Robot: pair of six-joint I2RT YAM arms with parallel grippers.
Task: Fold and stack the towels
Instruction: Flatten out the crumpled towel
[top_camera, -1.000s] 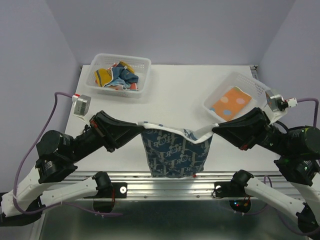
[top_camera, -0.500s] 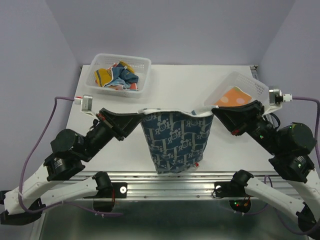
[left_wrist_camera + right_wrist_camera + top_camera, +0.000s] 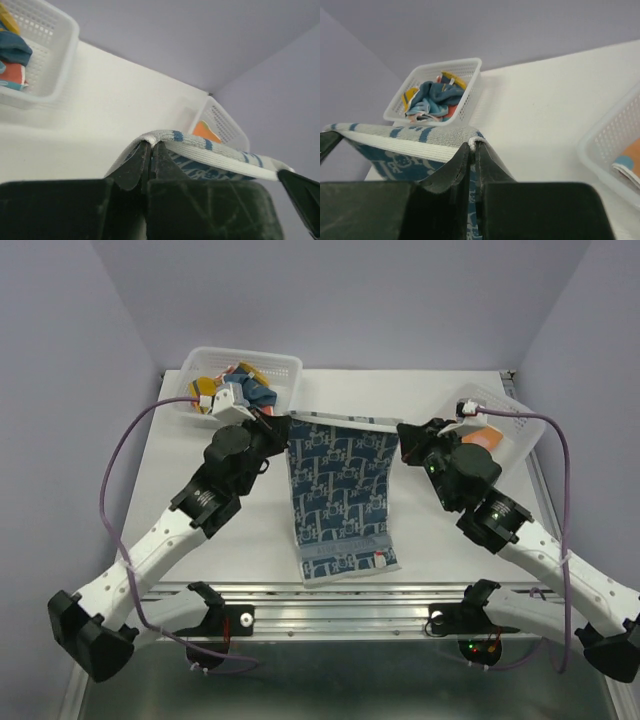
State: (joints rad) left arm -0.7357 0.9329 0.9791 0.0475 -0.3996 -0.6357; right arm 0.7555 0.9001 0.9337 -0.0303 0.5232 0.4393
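The dark blue towel with white print (image 3: 340,495) is held stretched out over the table middle, its near end at the front edge. My left gripper (image 3: 283,426) is shut on its far left corner; the left wrist view shows the pinched hem (image 3: 150,141). My right gripper (image 3: 402,432) is shut on its far right corner, seen in the right wrist view (image 3: 474,144). An orange dotted towel (image 3: 482,438) lies in the right basket (image 3: 515,416). Several crumpled towels (image 3: 235,392) fill the left basket (image 3: 285,365).
The left basket stands at the table's far left, just behind my left wrist. The right basket sits tilted at the far right, behind my right arm. Purple walls enclose the table. A metal rail (image 3: 340,600) runs along the front edge.
Both arms have swung away from the front edge toward the back, carrying the towel's held edge with them. The towel went from hanging at the front to being held up by its far edge, with only its near end on the table.
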